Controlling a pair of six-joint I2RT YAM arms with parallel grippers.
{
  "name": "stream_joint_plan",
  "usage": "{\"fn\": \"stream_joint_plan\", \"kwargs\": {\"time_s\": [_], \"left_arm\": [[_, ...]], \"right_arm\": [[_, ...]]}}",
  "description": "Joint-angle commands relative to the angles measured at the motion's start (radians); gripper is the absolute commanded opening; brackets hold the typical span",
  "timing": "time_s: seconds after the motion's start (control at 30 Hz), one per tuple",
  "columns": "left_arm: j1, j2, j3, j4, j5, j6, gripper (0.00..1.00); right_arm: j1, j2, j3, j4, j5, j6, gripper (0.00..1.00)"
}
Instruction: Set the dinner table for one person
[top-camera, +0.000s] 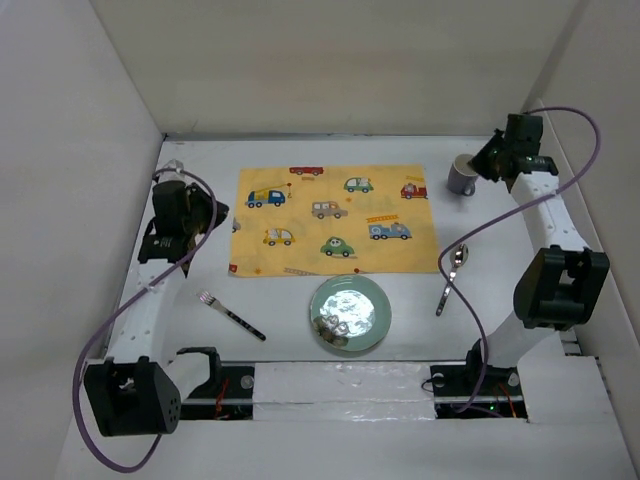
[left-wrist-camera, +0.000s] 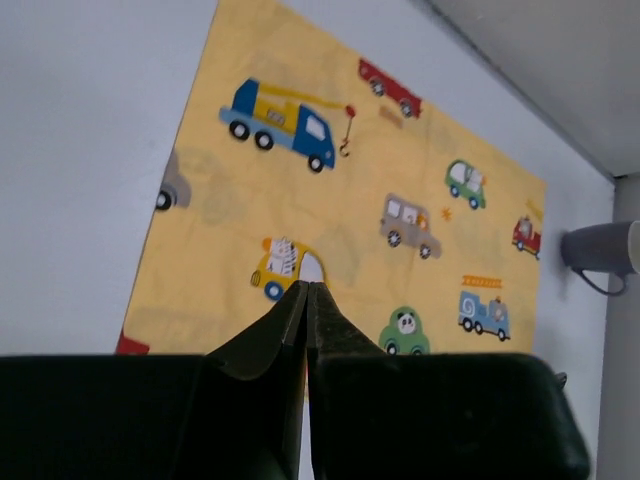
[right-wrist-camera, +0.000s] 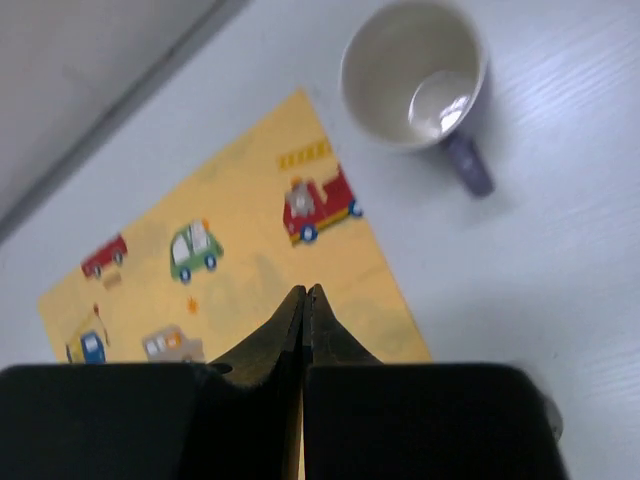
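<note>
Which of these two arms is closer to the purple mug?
Right. The right end effector hovers just beside the mug; the left end effector is across the yellow placemat, by its left edge.

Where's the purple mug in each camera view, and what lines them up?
Top external: mug far right, just off the far right corner of the placemat.
Left wrist: mug at the right edge, partly cut off.
Right wrist: mug at the top, right of centre, seen from above.
Shared landmark: the red fire truck printed on the placemat corner nearest the mug.
</note>
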Motion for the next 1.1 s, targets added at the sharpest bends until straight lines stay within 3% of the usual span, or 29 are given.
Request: {"fn": "stream_joint_plan", "kwargs": {"time_s": [0.0, 0.07, 0.1, 0.23, 0.33, 0.43, 0.5, 0.53, 0.6, 0.63, 0.73, 0.93, 1.07], "left_arm": [[0.0, 0.01, 0.1, 0.01, 0.066, 0.082, 0.0], [0.0, 0.034, 0.162, -0.015, 0.089, 0.129, 0.0], [0.0, 0.042, 0.182, -0.022, 0.096, 0.148, 0.0], [-0.072, 0.094, 0.252, -0.047, 0.016, 0.244, 0.15], [-0.144, 0.154, 0.294, -0.068, -0.002, 0.294, 0.26], [-0.144, 0.176, 0.297, -0.067, 0.043, 0.301, 0.28], [-0.144, 0.176, 0.285, -0.056, 0.054, 0.313, 0.3], [-0.153, 0.183, 0.274, -0.058, 0.06, 0.321, 0.3], [-0.165, 0.183, 0.262, -0.064, 0.043, 0.333, 0.3], [-0.26, 0.191, 0.272, -0.091, -0.083, 0.361, 0.3], [-0.317, 0.222, 0.311, -0.131, -0.14, 0.386, 0.3], [-0.317, 0.205, 0.349, -0.092, -0.084, 0.353, 0.3], [-0.317, 0.225, 0.375, -0.095, -0.066, 0.341, 0.31]], "right_arm": [[-0.046, 0.08, 0.089, 0.013, 0.155, 0.022, 0.22], [-0.073, 0.169, 0.169, -0.007, 0.175, 0.022, 0.49], [-0.073, 0.203, 0.204, -0.026, 0.183, 0.018, 0.54], [-0.082, 0.385, 0.411, -0.183, 0.238, -0.007, 0.57], [-0.092, 0.453, 0.46, -0.172, 0.216, -0.025, 0.56], [-0.092, 0.508, 0.519, -0.208, 0.183, -0.014, 0.54], [-0.092, 0.523, 0.53, -0.212, 0.179, -0.011, 0.46], [-0.092, 0.531, 0.523, -0.2, 0.179, -0.01, 0.32], [-0.092, 0.537, 0.525, -0.2, 0.186, -0.008, 0.17], [-0.092, 0.534, 0.525, -0.204, 0.197, 0.001, 0.0], [-0.079, 0.495, 0.514, -0.186, 0.231, -0.011, 0.0], [0.005, 0.297, 0.476, -0.116, 0.183, -0.088, 0.0], [0.088, 0.336, 0.594, -0.241, 0.104, -0.136, 0.0]]}}
